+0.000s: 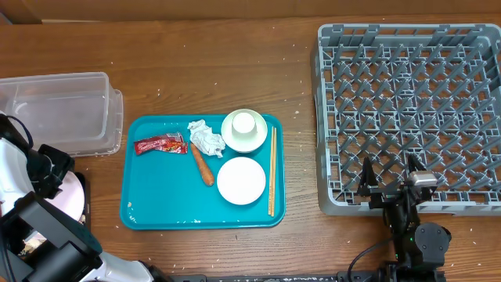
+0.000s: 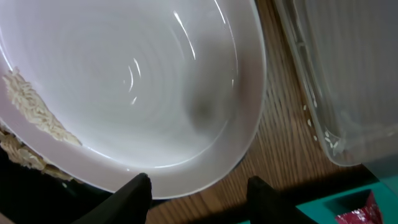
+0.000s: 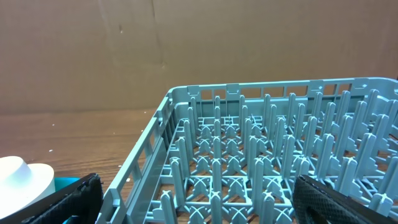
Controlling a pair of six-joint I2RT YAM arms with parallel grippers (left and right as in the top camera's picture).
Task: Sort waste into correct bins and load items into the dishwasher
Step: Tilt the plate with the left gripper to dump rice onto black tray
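Note:
A teal tray (image 1: 156, 188) holds a red wrapper (image 1: 160, 144), a crumpled tissue (image 1: 206, 138), a carrot piece (image 1: 203, 164), a white bowl with a cup in it (image 1: 244, 129), a white plate (image 1: 241, 180) and chopsticks (image 1: 272, 171). The grey dishwasher rack (image 1: 407, 110) stands at the right and fills the right wrist view (image 3: 261, 155). My left gripper (image 2: 196, 196) is open and empty just above a white bowl (image 2: 143, 81) with rice grains at its left edge. My right gripper (image 3: 199, 199) is open and empty at the rack's near edge.
A clear plastic bin (image 1: 63, 110) stands at the back left, and its edge shows in the left wrist view (image 2: 336, 93). The white bowl under the left arm (image 1: 69, 200) sits left of the tray. A brown wall rises behind the rack.

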